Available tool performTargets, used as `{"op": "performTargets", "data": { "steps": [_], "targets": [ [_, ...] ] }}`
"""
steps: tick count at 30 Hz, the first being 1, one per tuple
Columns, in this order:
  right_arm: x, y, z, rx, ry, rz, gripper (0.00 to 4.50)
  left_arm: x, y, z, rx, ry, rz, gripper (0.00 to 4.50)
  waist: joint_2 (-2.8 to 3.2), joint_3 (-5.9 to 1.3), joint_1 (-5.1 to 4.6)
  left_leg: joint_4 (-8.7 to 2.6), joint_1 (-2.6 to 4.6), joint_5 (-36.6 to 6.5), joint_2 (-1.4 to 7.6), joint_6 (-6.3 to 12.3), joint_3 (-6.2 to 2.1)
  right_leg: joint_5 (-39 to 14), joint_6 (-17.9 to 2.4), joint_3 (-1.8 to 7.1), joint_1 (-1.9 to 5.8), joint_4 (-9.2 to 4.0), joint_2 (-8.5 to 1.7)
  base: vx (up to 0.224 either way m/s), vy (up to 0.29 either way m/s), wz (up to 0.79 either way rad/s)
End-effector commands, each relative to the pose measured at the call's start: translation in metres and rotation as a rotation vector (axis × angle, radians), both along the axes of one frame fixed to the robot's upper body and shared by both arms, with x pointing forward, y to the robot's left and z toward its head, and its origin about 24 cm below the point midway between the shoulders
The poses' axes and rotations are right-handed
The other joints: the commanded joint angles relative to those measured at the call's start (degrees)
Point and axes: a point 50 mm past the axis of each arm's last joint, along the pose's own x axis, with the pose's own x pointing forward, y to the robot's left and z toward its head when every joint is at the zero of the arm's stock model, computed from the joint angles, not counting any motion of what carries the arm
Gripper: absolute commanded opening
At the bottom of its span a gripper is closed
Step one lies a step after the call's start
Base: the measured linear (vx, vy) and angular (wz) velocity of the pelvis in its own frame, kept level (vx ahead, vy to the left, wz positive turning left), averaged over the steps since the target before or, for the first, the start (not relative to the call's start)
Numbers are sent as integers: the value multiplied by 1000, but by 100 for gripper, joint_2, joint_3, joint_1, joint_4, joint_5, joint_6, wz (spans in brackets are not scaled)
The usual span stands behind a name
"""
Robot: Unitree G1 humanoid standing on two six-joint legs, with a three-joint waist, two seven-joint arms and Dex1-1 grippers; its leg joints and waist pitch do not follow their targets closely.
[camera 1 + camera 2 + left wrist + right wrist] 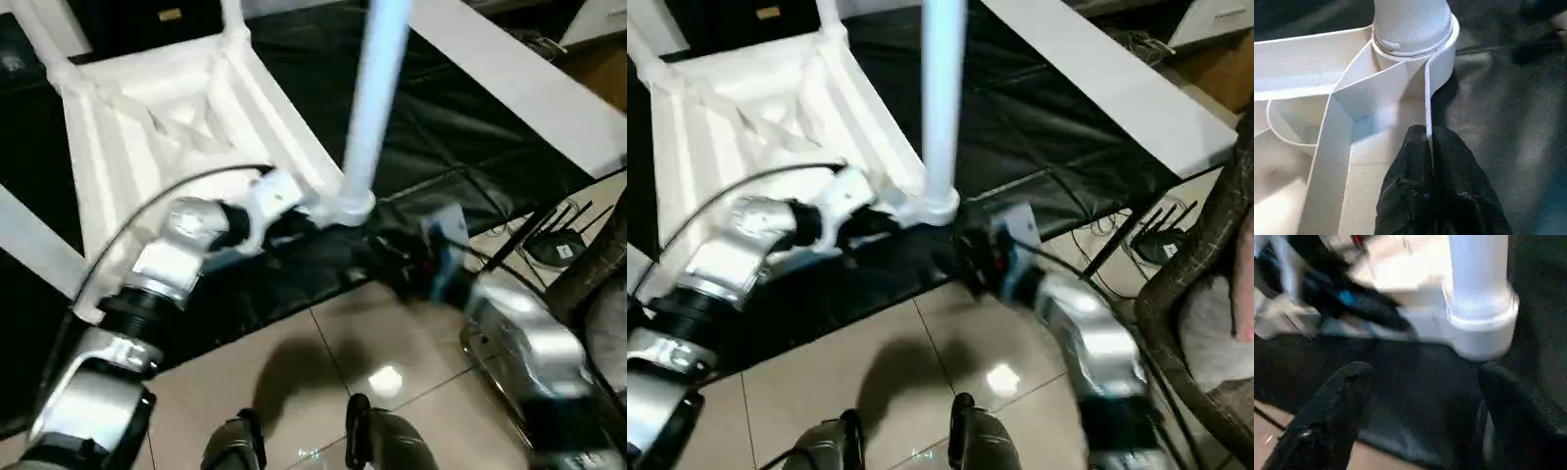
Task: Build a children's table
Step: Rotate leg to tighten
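The children's table point(147, 127) lies upside down on the black-covered work table, its ribbed underside facing up. One white leg point(372, 98) stands upright in the near corner socket point(348, 208). My left gripper point(1427, 134) is shut on the thin rim wall of the table top just beside that socket, one finger on each side of the wall. Close to the socket at the work table's front edge, my right gripper point(1422, 369) is open with nothing between its fingers point(1337, 391). The stubs of two more legs point(232, 15) rise at the far corners.
A long white strip of the work table shows beyond the black cover point(441, 147) at the right. A wicker chair point(1215, 245) and a small black router point(558, 250) stand on the floor to the right. Tiled floor point(323, 372) and my feet point(382, 441) are below the table edge.
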Motion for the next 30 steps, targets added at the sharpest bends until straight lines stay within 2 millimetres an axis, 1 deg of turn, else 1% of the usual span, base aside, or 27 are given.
{"op": "performTargets", "data": {
  "steps": [1, 3, 5, 6, 7, 8, 10, 11, 12, 13, 14, 15, 16, 17, 18, 19, 20, 21, 22, 23, 24, 25, 26, 27, 28, 29, 30],
  "targets": [
    [-8, 0, 11, 32, -53, 24, 412, 5, 10, 10, -13, -46, 29, 27, 25, -638, 52, -329, 42, -1460, 156, 577, -8, -2216, -921, 286, 462, -328, -295, 0, 0, 0],
    [-11, 1, 15, 35, -99, -7, 425, 5, 11, 15, -55, -60, 23, 54, 12, -642, 65, -321, 39, -1423, 147, 577, 11, -2224, -935, 290, 462, -337, -308, 0, 0, 0],
    [-15, 3, 14, 13, -81, -73, 447, 2, 12, 20, -128, -63, 20, 58, 0, -655, 88, -316, 33, -1289, 141, 536, 16, -2223, -965, 296, 478, -324, -315, 0, 0, 0],
    [-16, 4, 12, -11, -45, -113, 450, 0, 12, 23, -174, -69, 30, 79, -12, -657, 91, -321, 19, -1242, 127, 528, 20, -2250, -966, 286, 487, -332, -304, 0, 0, 0],
    [-18, 5, 11, -13, -29, -137, 450, -2, 13, 24, -211, -86, 48, 79, -8, -654, 93, -318, 13, -1201, 131, 494, 12, -2231, -982, 285, 498, -308, -303, 0, 0, 0],
    [-21, 7, 10, -12, -23, -145, 450, -4, 14, 24, -242, -90, 58, 95, 3, -661, 87, -315, 11, -1192, 141, 464, 13, -2257, -988, 283, 497, -316, -305, 0, 0, 0],
    [-25, 10, 10, -14, -24, -149, 450, -8, 16, 23, -272, -90, 79, 106, 4, -659, 94, -313, 39, -1290, 144, 453, 23, -2457, -887, 274, 474, -341, -300, 0, 0, 0],
    [-28, 12, 9, -11, -33, -169, 450, -11, 19, 21, -297, -98, 120, 116, -10, -657, 85, -308, 39, -1332, 118, 468, 29, -2637, -764, 258, 468, -369, -281, 0, 0, 0],
    [-31, 14, 8, -1, -27, -207, 450, -16, 22, 20, -377, -107, 194, 125, 27, -662, 90, -304, 35, -1332, 144, 427, 22, -2642, -758, 267, 467, -341, -301, 0, 0, 0],
    [-33, 16, 7, -2, -28, -233, 450, -21, 25, 20, -427, -120, 250, 125, 12, -658, 75, -312, -9, -1258, 175, 408, 21, -2580, -787, 263, 486, -340, -310, 0, 0, 0],
    [-35, 17, 6, -3, -27, -242, 450, -29, 27, 19, -462, -133, 292, 136, 35, -647, 68, -308, 44, -1442, 149, 418, 25, -2931, -662, 229, 432, -394, -280, 0, 0, 0],
    [-36, 18, 6, -4, -23, -247, 450, -32, 27, 18, -475, -138, 317, 141, 33, -659, 55, -299, 34, -1450, 142, 425, 18, -2982, -620, 230, 452, -406, -290, 0, 0, 0],
    [-38, 21, 5, -7, -19, -255, 450, -47, 27, 14, -528, -143, 406, 148, 77, -698, 40, -301, 44, -1402, 204, 363, -17, -2732, -629, 216, 447, -359, -247, 0, 0, 0],
    [-38, 21, 5, -7, -20, -255, 450, -50, 27, 14, -536, -142, 417, 162, 84, -596, 2, -512, -401, -1471, 195, 557, -395, -2408, -622, -116, 744, -174, -266, 0, 0, 0],
    [-38, 21, 5, -7, -20, -255, 450, -50, 27, 14, -536, -142, 417, 162, 203, -629, 60, -492, -213, -1846, 266, 547, -488, -2474, -560, -131, 619, -191, -239, -8, -50, 43],
    [-39, 24, 5, -15, -35, -262, 450, -67, 23, 6, -568, -154, 497, 171, 278, -678, -52, -487, -58, -2313, 470, 572, -815, -1987, -845, -123, 538, -41, -209, -8, -50, 43],
    [-39, 25, 5, -17, -43, -267, 450, -73, 19, 2, -577, -161, 523, 176, 382, -575, -78, -772, -18, -2622, 687, 761, -1214, -1716, -1072, -99, 455, 344, 13, 28, -76, 62],
    [-39, 25, 5, -17, -43, -267, 450, -73, 19, 2, -577, -161, 523, 176, 382, -575, -78, -772, -18, -2622, 687, 761, -1214, -1716, -1072, -99, 455, 344, 13, -4, -135, 65],
    [-38, 26, 5, -27, -54, -268, 450, -80, 16, -5, -577, -166, 573, 176, 312, -533, -85, -842, 126, -3003, 768, 887, -1434, -1953, -1159, 45, 291, 693, 135, -4, -135, 65],
    [-38, 27, 5, -33, -61, -268, 450, -85, 14, -10, -578, -167, 607, 176, 254, -475, 19, -904, -22, -3244, 565, 673, -1493, -2022, -1320, 368, 291, 939, 117, 16, -214, 82],
    [-38, 27, 5, -35, -65, -266, 450, -88, 12, -14, -572, -160, 635, 187, 178, -476, 54, -872, -130, -3198, 415, 592, -1440, -2265, -1431, 499, 355, 840, 82, -18, -299, 97],
    [-38, 30, 6, -38, -74, -254, 450, -95, 7, -22, -550, -146, 674, 196, -240, -355, 188, 1678, 504, -2024, -679, 282, -280, -5956, -1806, 165, -687, -981, -378, -18, -299, 97],
    [-38, 30, 6, -38, -74, -254, 450, -95, 7, -22, -550, -146, 674, 196, -240, -355, 188, 1678, 504, -2024, -679, 282, -280, -5956, -1806, 165, -687, -981, -378, -71, -316, 89],
    [-38, 30, 6, -39, -74, -252, 450, -96, 7, -22, -549, -145, 677, 196, -101, -442, 138, 1565, -188, -1652, -604, 389, -64, -6546, -353, 282, 165, -579, -348, -7, -261, 62],
    [-36, 33, 5, -51, -82, -233, 450, -100, 3, -28, -527, -135, 722, 196, -154, -448, 217, 1151, -181, -1444, -523, 432, -34, -6227, 1265, 426, 417, -522, -578, -7, -261, 62],
    [-36, 33, 5, -51, -82, -233, 450, -100, 3, -28, -527, -135, 722, 196, -121, -624, 278, 761, -39, -1385, -372, 896, -198, -5388, 1404, 786, 652, -439, -925, 2, -213, 86],
    [-36, 33, 5, -51, -82, -233, 450, -100, 3, -28, -527, -135, 722, 196, -119, -684, 305, 652, -15, -1232, -290, 1076, -279, -4878, 1150, 834, 794, -415, -1053, -88, -211, 97]
  ]
}}
